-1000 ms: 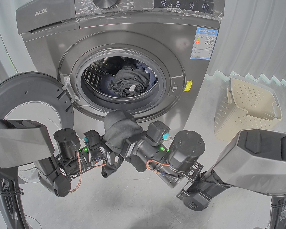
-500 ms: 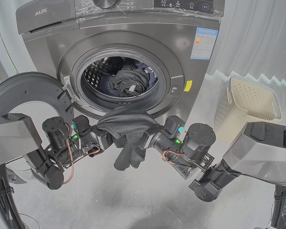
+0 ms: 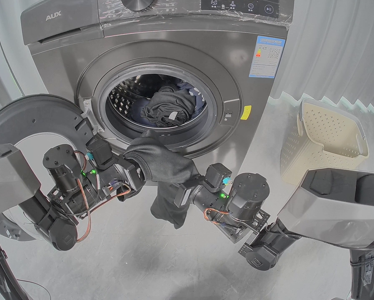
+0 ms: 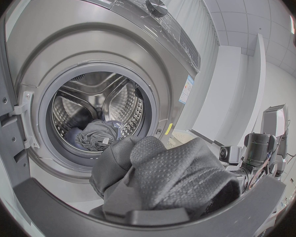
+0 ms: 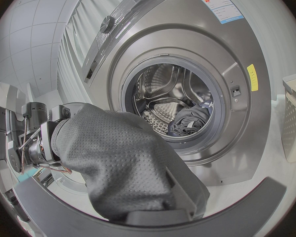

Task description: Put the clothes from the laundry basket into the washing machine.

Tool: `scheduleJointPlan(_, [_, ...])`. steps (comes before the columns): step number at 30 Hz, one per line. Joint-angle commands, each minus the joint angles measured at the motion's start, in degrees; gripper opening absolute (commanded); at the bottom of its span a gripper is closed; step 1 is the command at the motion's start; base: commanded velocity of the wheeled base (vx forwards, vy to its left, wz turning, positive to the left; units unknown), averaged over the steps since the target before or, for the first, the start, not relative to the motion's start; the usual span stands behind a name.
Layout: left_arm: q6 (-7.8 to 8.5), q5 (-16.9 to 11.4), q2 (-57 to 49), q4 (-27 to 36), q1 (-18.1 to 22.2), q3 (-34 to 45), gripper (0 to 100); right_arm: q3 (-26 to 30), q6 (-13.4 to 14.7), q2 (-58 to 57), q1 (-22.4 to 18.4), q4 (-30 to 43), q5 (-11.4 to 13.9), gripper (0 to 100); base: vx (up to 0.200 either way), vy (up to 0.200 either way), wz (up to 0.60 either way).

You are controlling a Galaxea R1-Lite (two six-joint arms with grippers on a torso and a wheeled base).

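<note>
While swathed in a dark grey dimpled cloth garment [image 3: 168, 207], cannot tell grip of left pincer [image 3: 145, 161] or right pincer [image 3: 172, 176]; just beyond both, open grey metal washing machine [image 3: 162, 42].

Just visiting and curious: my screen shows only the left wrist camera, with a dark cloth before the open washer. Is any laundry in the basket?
Observer: None that I can see. In the head view the laundry basket, to the right of the washing machine, shows a bare inside.
Visitor: Is the cloth bundled up?
Observer: Not wholly. The dark garment lies across the left arm and the right arm, and a loose end hangs below them.
Visitor: Where is the door?
Observer: The door is swung open on the robot's left of the opening.
</note>
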Motion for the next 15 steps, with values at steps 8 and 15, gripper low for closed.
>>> scheduleJointPlan(8, [-0.98, 0.46, -1.33, -0.23, 0.66, -1.64, 0, 6.63, -0.64, -1.20, 1.87, 0.03, 0.87, 100, 0.000, 0.000, 0.00])
scheduleJointPlan(15, [-7.13, 1.77, -7.31, -0.05, 0.13, -0.76, 0, 23.51, -2.05, -7.26, 5.91, -0.06, 3.15, 100, 0.000, 0.000, 0.00])
